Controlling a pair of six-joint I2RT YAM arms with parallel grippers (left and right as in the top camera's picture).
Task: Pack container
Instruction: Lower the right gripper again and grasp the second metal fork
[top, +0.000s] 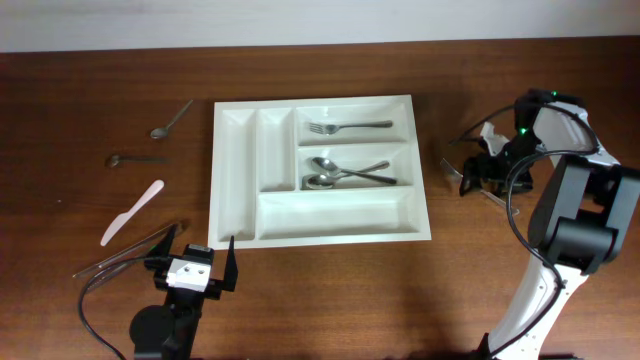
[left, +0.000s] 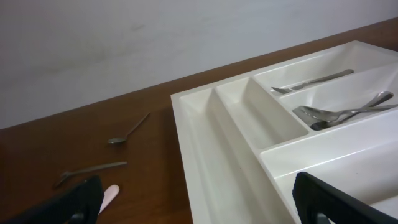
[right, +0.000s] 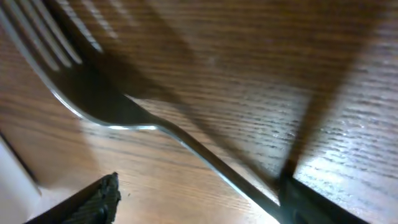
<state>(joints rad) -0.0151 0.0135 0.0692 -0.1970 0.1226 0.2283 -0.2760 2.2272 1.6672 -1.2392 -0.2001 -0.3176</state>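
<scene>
My left pincer (top: 199, 256) hangs wide open and empty, right at the white container's (top: 421, 200) near left corner. My right pincer (top: 478, 170) is off the container's right side, unclenched, straddling a fork (right: 118, 109) on the table (top: 330, 300).

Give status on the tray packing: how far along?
Done: one fork and two spoons lie in the tray. In hand: the open right hand straddles a second fork on the table, not gripped. Left: two loose spoons, a white knife and long metal pieces by the open left hand.
</scene>
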